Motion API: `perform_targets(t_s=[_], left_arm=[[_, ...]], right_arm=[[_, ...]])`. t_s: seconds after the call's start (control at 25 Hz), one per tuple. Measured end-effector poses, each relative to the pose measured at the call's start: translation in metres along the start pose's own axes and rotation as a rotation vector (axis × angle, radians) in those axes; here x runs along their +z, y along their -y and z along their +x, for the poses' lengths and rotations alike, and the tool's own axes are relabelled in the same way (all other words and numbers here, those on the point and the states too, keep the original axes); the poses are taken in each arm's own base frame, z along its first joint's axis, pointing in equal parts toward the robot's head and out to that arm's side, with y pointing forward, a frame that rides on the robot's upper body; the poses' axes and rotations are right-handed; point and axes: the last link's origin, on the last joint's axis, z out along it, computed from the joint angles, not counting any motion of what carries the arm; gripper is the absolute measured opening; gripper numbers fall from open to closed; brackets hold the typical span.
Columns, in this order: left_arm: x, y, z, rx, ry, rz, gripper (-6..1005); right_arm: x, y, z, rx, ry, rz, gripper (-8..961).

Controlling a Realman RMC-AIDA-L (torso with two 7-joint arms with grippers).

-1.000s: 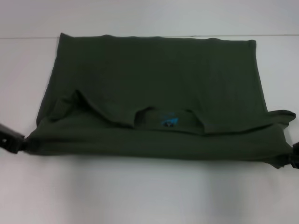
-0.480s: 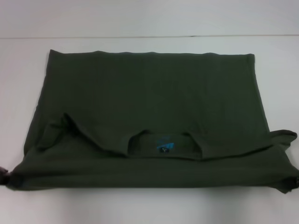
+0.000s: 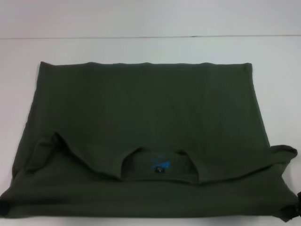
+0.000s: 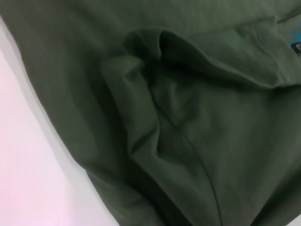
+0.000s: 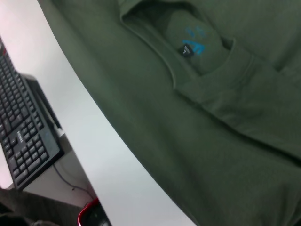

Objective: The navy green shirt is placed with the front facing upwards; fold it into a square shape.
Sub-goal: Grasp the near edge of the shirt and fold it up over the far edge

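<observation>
The dark green shirt (image 3: 150, 117) lies on the white table (image 3: 141, 47), folded over so that its collar with the small dark neck label (image 3: 161, 168) sits near the front edge. Blue lettering shows by the label. My left gripper (image 3: 2, 208) is just out of the head view, at the shirt's near left corner. My right gripper (image 3: 298, 207) is at the near right corner, whose cloth is drawn to a point. The left wrist view shows a bunched sleeve fold (image 4: 155, 108); the right wrist view shows the collar and label (image 5: 187, 50).
Bare white table lies beyond the shirt's far hem and on both sides. In the right wrist view the table's edge (image 5: 117, 160) runs close to the shirt, with a black keyboard (image 5: 23, 132) below and beyond it.
The whole shirt has slid toward me, its near corners moving with both grippers. The left gripper has moved out of the head view and the right one almost out, at the lower corners.
</observation>
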Motion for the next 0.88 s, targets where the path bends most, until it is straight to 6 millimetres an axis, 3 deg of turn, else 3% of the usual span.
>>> perform_targets(t_s=[0.36,0.88], left_arm=[[-0.009,0.001,0.003,-0.011,-0.035,0.026,32],[-0.034,-0.002,0.053,0.065,-0.224,0.032,32]], right_arm=[[-0.010,-0.002,-0.006,-0.035,0.038,0.031,21],[-0.054,0.008,-0.038,-0.158,0.239,0.126,20]])
